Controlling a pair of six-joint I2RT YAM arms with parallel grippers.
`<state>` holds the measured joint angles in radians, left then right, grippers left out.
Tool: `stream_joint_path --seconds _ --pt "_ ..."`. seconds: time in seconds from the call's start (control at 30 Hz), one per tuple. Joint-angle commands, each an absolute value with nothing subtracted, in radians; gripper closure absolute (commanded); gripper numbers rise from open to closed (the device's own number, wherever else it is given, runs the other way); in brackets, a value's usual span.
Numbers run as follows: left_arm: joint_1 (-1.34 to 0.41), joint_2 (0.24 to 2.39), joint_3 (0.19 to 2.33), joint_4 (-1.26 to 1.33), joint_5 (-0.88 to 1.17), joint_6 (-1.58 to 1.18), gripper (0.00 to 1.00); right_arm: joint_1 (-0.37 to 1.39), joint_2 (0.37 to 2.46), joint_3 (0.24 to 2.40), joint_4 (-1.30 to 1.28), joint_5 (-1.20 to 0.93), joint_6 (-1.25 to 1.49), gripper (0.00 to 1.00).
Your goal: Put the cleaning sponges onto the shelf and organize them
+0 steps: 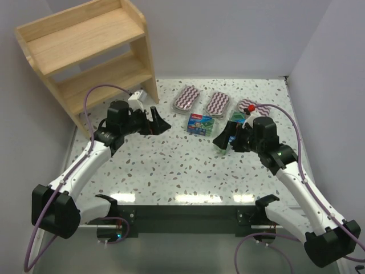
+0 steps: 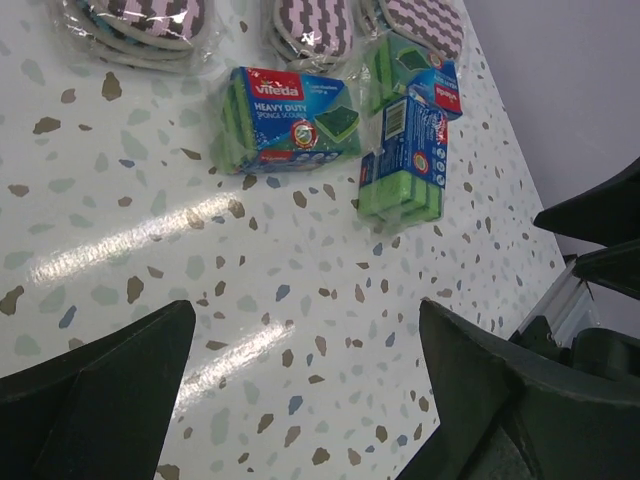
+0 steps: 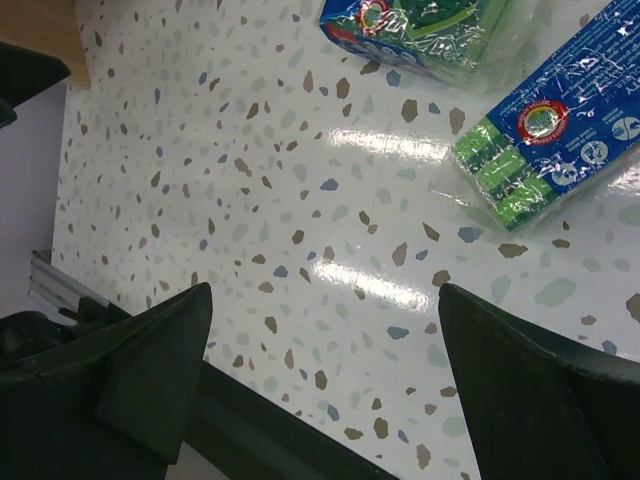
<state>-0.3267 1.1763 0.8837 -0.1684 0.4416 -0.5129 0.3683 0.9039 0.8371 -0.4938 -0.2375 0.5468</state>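
A light natural-wood shelf point(image 1: 80, 31) with a top board, two lower tiers and slanted side panels stands in the upper left of the top view, on a glossy white speckled terrazzo desk point(image 1: 171, 171). All six sponge packs lie on the desk at upper centre, well apart from the shelf. The back row holds three flat rounded-oblong packs in crinkled clear wrap with a maroon-and-white zigzag pattern: the left zigzag pack point(image 1: 186, 98), the middle zigzag pack point(image 1: 218, 103) and the right zigzag pack point(image 1: 249, 106). Only the left wrist view makes the print readable. There the flat green-blue block pack point(image 2: 285, 120) carries a red label reading "vileda" over "HEAVY DUTY SPONGE SCOURER". Just right of it, the upright green pack point(image 2: 405, 165) shows a blue back label with a barcode and a round seal. The third green pack point(image 2: 415, 70) lies behind that one. The right wrist view catches two of these shiny blue-labelled packs, cut off at its upper right edge. The black left claw point(image 1: 158, 123) and the black right claw point(image 1: 222, 140) are both spread wide over bare desk, holding nothing.
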Motion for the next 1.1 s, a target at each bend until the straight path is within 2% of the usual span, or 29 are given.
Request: stream_joint_path --seconds 0.0,0.23,0.5,0.73,0.87,1.07 --pt "-0.339 1.195 0.954 -0.071 0.48 -0.495 0.0 0.373 0.881 0.828 -0.502 -0.261 0.535 0.01" --pt "-0.351 1.383 1.072 0.038 0.549 -0.482 0.0 0.373 0.876 0.833 -0.526 -0.242 0.531 0.01" --pt "-0.382 1.751 1.368 0.003 0.489 -0.466 0.0 0.374 0.824 0.813 -0.58 -0.195 0.522 0.01" --pt "-0.459 1.89 1.503 -0.086 0.408 -0.408 0.01 0.371 0.839 0.841 -0.612 -0.115 0.52 0.01" --pt "-0.506 1.911 1.494 -0.167 0.267 -0.367 0.02 0.37 0.856 0.854 -0.629 -0.1 0.514 0.01" --pt "-0.506 1.985 1.473 -0.149 0.222 -0.362 0.05 0.371 0.867 0.834 -0.594 -0.133 0.534 0.01"
